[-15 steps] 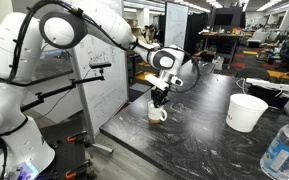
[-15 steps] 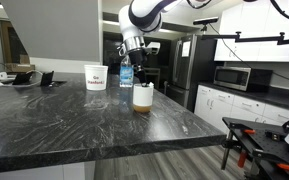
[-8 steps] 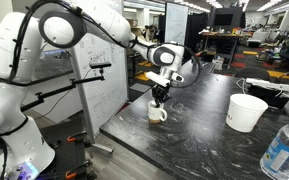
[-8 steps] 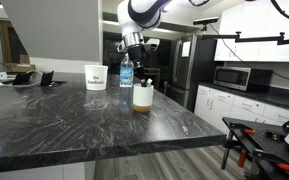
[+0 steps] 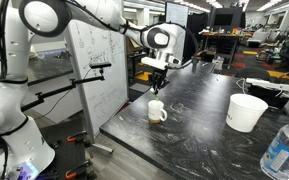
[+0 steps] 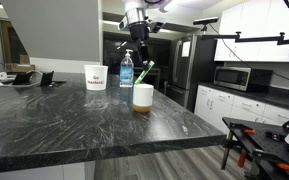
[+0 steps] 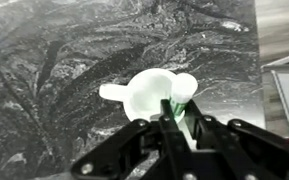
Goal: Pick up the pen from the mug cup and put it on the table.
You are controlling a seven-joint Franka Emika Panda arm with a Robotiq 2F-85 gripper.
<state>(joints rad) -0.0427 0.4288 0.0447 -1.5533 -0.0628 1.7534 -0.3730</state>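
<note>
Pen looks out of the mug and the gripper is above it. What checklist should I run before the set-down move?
1. Pen held: ok, gripper is shut on it.
2. Pen clear of mug cup: ok, its lower end hangs above the rim in an exterior view.
3. Mug cup upright: ok.
4. Bare table beside the mug cup for set-down: ok.
5. Grip firmness: cannot tell; the pen sits slanted between the fingers.

Legible text on the white bucket.
</note>
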